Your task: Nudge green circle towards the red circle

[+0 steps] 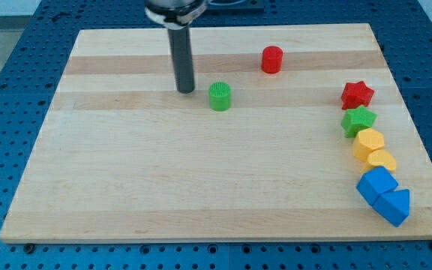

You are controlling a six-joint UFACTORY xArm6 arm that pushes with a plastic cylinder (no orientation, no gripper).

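my tip (186,91) rests on the surface (163,187) just left of the green circle (220,97), not clearly touching; no jaws exist here. the red circle (272,59) sits well apart up-right, so the nudge remains undone

My tip (186,91) rests on the wooden worktop (163,187), just to the view's left of the green circle (220,97) and apart from it. The red circle (272,59) stands up and to the view's right of the green one, well apart. Along the view's right edge runs a curved line of blocks: red star (357,94), green star (358,121), two yellow blocks (368,142) (382,160), two blue blocks (376,185) (394,205), each touching the next.
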